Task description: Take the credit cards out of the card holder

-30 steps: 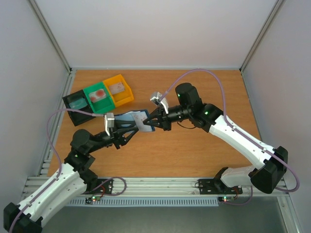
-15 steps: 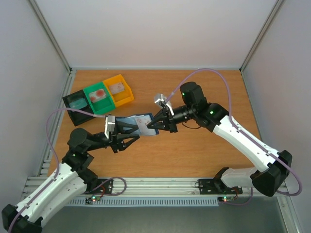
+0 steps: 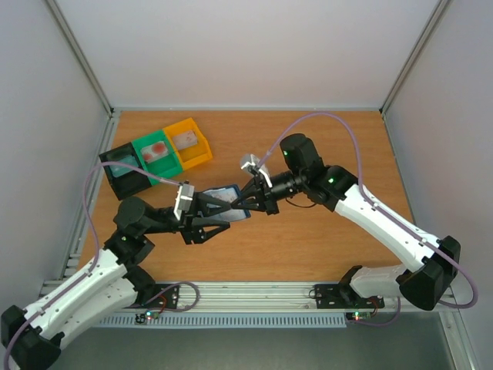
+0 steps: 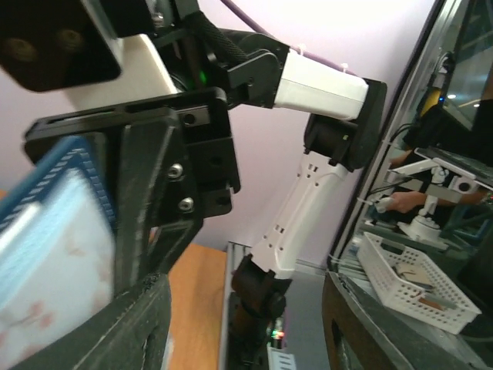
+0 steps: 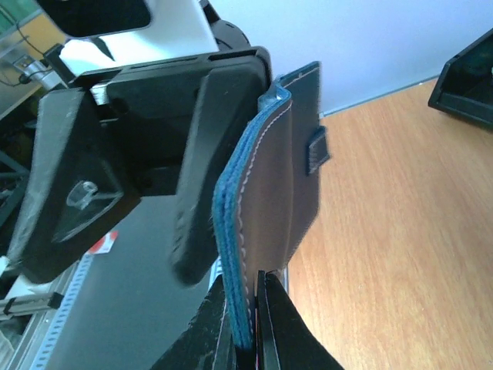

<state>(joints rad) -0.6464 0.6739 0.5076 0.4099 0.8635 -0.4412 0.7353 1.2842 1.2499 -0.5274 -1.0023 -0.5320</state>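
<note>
Right gripper (image 5: 245,327) is clamped on the card holder (image 5: 269,200), seen edge-on in its wrist view. Left gripper (image 3: 219,216) is spread, one finger just beside it. A pale red-marked credit card (image 4: 46,270) inside is shown by the left wrist and top views. The card holder is held right of the yellow bin (image 3: 190,143).

- The left gripper (image 3: 231,219) has spread its jaws wider and pushed forward alongside the card holder (image 3: 225,194).
- The card holder has dropped slightly nearer the arms' bases.
</note>
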